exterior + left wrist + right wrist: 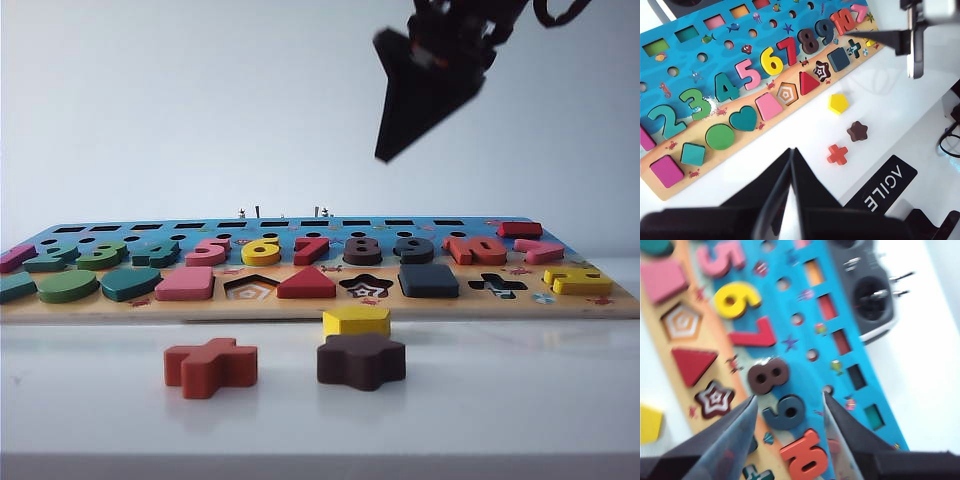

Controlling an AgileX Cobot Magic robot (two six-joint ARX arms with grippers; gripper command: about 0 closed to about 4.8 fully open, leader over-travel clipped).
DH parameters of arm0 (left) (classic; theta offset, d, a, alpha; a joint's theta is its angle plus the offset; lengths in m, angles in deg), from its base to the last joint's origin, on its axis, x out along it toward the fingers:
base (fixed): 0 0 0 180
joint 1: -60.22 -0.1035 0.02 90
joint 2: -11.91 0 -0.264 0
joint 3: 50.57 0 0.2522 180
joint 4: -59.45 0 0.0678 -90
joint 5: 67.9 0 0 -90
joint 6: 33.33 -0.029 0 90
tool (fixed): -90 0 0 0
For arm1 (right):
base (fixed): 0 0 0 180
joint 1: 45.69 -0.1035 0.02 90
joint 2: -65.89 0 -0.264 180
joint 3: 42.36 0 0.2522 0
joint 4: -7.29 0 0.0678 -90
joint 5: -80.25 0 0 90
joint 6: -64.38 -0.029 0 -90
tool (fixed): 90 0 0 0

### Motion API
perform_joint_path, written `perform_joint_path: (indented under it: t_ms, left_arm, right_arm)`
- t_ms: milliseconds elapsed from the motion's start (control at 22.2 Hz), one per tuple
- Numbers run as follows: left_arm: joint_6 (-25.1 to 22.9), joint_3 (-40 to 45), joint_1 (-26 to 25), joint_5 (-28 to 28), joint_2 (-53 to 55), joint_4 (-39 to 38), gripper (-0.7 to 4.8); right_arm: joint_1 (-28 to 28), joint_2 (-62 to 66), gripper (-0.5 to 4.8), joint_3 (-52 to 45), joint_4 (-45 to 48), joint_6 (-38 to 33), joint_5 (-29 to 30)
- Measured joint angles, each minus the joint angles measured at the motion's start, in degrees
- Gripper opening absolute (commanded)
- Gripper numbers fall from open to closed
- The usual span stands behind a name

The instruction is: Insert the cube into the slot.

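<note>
The dark navy cube (428, 280) lies flat in the front row of the colourful puzzle board (120, 308), between the star-shaped cut-out (366, 287) and the cross-shaped cut-out (497, 285). It fills the slot, so the slot's bottom is hidden. In the left wrist view the cube (838, 59) sits flush in the board. My right gripper (789, 396) hangs high above the board's number row, open, with nothing between its fingers. It shows as a dark wedge (392, 128) in the exterior view. My left gripper (791, 150) is shut and empty, over the white table in front of the board.
Three loose blocks lie on the table before the board: a yellow pentagon (356, 320), a dark brown star (361, 360) and a red cross (210, 366). A pentagon cut-out (250, 288) stands open. A grey remote controller (867, 290) lies behind the board.
</note>
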Motion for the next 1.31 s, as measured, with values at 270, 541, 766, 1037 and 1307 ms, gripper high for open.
perform_joint_path:
  t_ms: [270,541,766,1037,1307]
  left_arm:
    - [0.0,0.0,0.0,-0.3,0.0,0.6,0.2]
    - [0.2,0.0,0.0,-1.0,-0.3,6.7,0.2]
    - [0.2,0.0,0.0,-1.0,-1.1,7.4,0.2]
    - [0.2,2.0,0.0,-1.0,-2.9,9.6,0.2]
    - [-0.4,12.7,0.0,-1.0,-9.0,17.9,0.2]
  right_arm:
    - [3.5,-3.7,2.42,-0.1,2.8,-17.9,-0.3]
    - [11.9,-10.3,2.42,-5.7,4.6,-27.5,0.0]
    - [18.2,-17.6,2.42,-14.5,7.8,-28.5,0.1]
    - [22.9,-26.9,2.42,-22.7,9.4,-33.4,0.0]
    - [25.7,-37.7,2.42,-29.8,11.1,-35.9,0.3]
